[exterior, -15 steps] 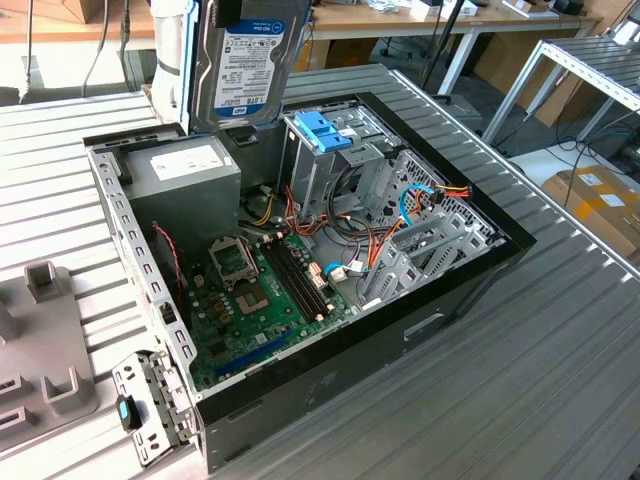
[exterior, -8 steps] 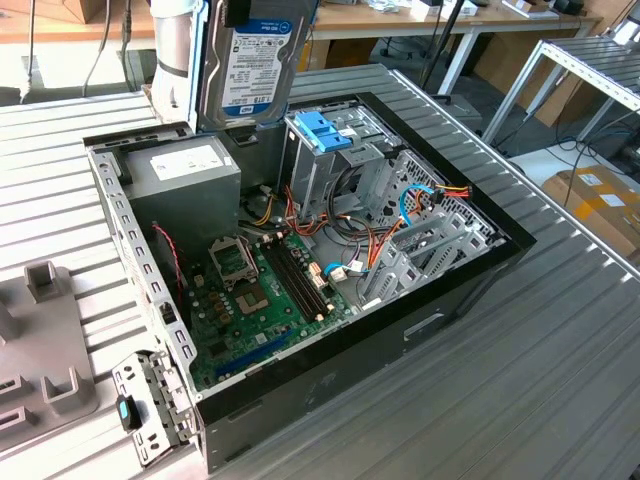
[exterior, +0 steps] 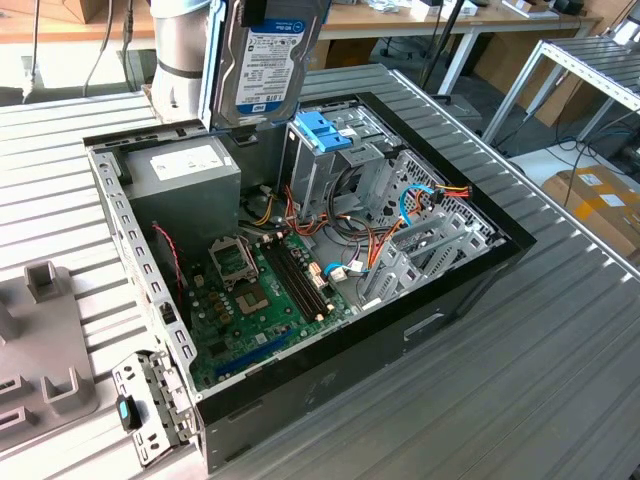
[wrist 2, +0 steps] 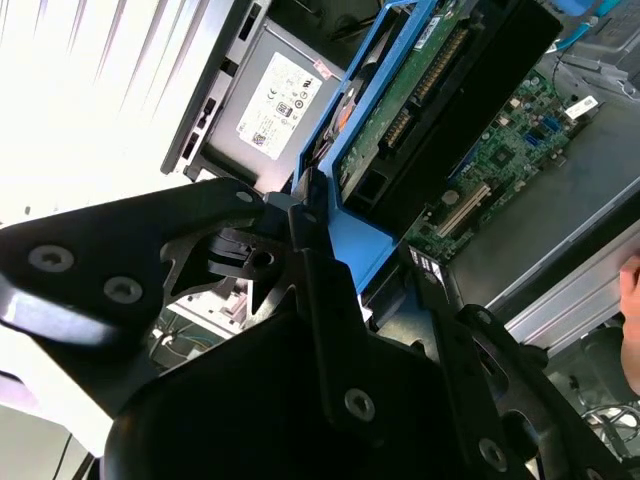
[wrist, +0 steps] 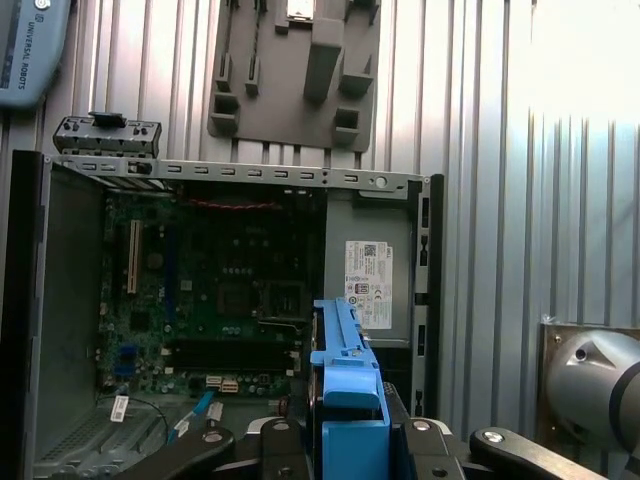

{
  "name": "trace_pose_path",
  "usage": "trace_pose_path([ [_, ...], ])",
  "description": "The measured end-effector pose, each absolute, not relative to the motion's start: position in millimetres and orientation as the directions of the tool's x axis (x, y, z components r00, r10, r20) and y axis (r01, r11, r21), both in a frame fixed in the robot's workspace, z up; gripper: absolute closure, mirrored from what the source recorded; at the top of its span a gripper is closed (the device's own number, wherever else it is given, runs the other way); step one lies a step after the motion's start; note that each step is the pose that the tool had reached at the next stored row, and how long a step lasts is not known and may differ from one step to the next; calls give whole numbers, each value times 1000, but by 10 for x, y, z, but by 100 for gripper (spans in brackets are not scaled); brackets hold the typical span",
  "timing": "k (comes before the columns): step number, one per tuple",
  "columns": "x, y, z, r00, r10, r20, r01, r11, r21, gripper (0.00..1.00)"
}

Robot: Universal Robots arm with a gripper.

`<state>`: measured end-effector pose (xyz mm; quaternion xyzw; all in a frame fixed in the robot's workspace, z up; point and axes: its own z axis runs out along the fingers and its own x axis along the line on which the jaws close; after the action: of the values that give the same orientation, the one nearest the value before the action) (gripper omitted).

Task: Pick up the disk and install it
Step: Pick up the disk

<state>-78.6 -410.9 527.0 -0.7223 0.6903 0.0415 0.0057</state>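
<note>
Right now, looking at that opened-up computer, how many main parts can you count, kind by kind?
disk, held up in the gripper: 1
grey power supply box: 1
green circuit board: 1
blue plastic handle: 1
Total: 4

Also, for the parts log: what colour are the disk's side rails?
The disk has blue side rails, clearest in the first wrist view.
</note>
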Motion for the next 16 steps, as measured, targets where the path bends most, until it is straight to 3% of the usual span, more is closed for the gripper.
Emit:
trace_pose_path([
  [16,-600,-4109,5267,44,-997,-68,-998,-47,49,63],
])
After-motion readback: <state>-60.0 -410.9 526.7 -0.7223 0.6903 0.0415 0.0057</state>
